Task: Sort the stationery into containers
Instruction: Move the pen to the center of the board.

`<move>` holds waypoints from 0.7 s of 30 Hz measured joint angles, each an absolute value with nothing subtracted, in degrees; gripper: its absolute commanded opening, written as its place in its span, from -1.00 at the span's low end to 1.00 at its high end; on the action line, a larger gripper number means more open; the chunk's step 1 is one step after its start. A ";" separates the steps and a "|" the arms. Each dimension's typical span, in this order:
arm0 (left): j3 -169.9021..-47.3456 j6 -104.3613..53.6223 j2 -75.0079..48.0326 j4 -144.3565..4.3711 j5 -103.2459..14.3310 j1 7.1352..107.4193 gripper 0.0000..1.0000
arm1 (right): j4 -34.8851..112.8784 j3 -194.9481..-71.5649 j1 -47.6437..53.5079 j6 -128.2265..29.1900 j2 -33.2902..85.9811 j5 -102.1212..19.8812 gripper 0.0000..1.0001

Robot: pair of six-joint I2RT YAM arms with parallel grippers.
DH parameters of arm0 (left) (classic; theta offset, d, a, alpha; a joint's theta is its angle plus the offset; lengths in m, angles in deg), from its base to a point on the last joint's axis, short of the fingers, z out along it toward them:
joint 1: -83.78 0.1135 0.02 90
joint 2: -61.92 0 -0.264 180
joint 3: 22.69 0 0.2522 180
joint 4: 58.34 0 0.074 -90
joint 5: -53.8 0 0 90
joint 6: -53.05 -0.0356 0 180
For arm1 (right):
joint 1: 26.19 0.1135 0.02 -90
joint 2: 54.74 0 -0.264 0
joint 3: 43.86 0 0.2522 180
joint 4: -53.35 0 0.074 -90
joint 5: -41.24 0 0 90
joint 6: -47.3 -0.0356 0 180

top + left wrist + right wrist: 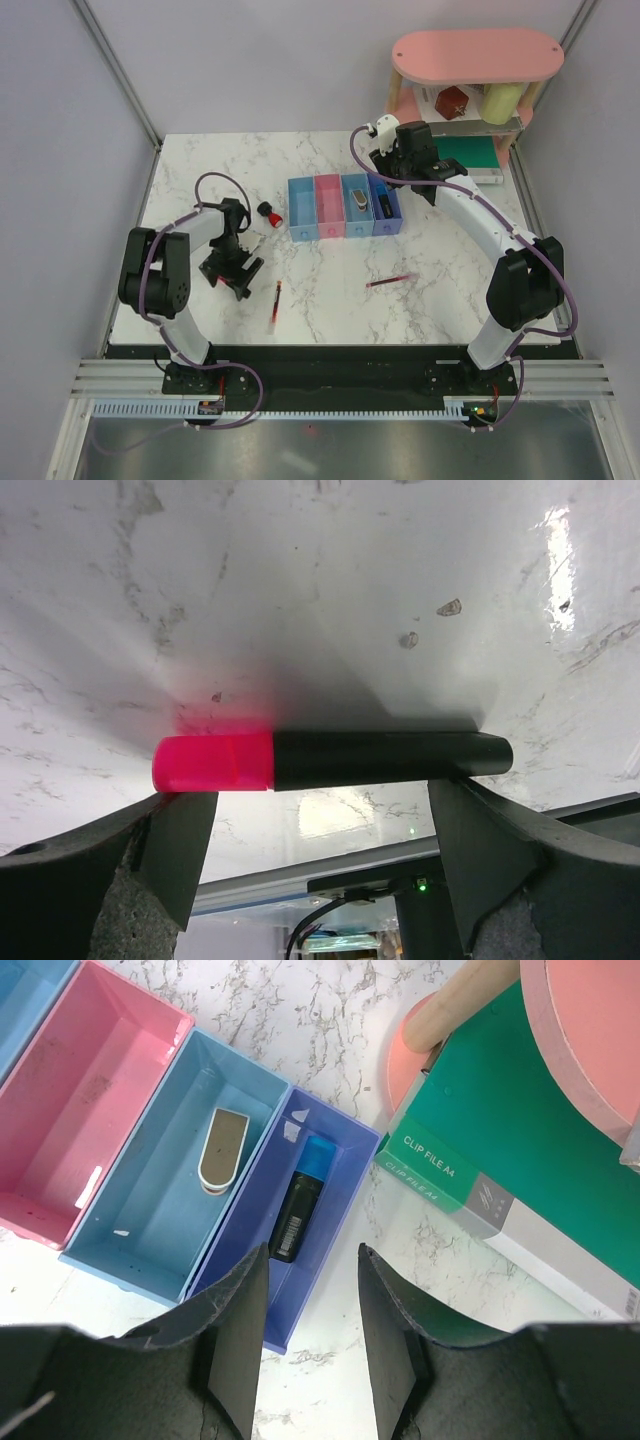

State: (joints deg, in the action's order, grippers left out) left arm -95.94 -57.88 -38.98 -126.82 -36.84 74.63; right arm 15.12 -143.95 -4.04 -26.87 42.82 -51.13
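Currently glossy cylindrical marker [330, 760] on marble [300, 580] — left fingers [180, 850] apart; right fingers [235, 1350] apart.

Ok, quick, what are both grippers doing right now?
Left gripper: jaws open wide, empty, right by the pink-capped marker lying on the table.
Right gripper: jaws partly open, empty, above the purple bin.

Four bins [329, 208]. Two markers: one pink-capped marker [330, 762], one blue-capped marker [300, 1200]. Two red pens: one pen [275, 305] at seven o'clock of the bins, the other pen [391, 281] at five. One stub [268, 211], one clip [222, 1148], one green box [470, 1150], one shelf [475, 55].
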 measured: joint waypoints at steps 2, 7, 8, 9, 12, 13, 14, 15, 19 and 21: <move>-96.20 -57.59 -39.38 -126.86 -36.27 74.21 0.84 | 15.12 -143.95 -4.04 -26.96 42.82 -51.11 -0.04; -96.86 -56.70 -40.08 -126.66 -34.98 73.25 0.84 | 15.10 -143.95 -4.04 -27.07 42.82 -51.11 -0.04; -96.92 -56.48 -40.12 -126.47 -34.76 73.08 0.84 | 15.10 -143.95 -4.04 -27.09 42.82 -51.11 -0.03; -96.94 -56.35 -40.14 -126.29 -34.72 72.97 0.84 | 15.10 -143.95 -4.04 -27.09 42.82 -51.11 -0.03; -96.99 -56.06 -40.10 -125.68 -34.50 72.64 0.84 | 15.08 -143.95 -4.04 -27.13 42.82 -51.11 -0.03; -96.99 -56.06 -40.08 -125.50 -34.46 72.58 0.85 | 15.08 -143.95 -4.04 -27.20 42.82 -51.09 -0.03; -96.99 -56.06 -40.01 -125.20 -34.33 72.47 0.84 | 15.08 -143.95 -4.04 -27.37 42.82 -51.02 -0.03; -96.99 -56.06 -39.97 -125.02 -34.26 72.40 0.84 | 15.08 -143.95 -4.04 -27.52 42.82 -50.98 -0.03; -96.99 -56.08 -39.90 -124.48 -34.00 72.16 0.84 | 14.93 -143.95 -4.04 -27.92 42.82 -50.65 -0.03; -96.94 -56.11 -39.66 -124.19 -33.72 72.01 0.85 | 14.69 -143.95 -4.04 -27.98 42.82 -50.52 -0.03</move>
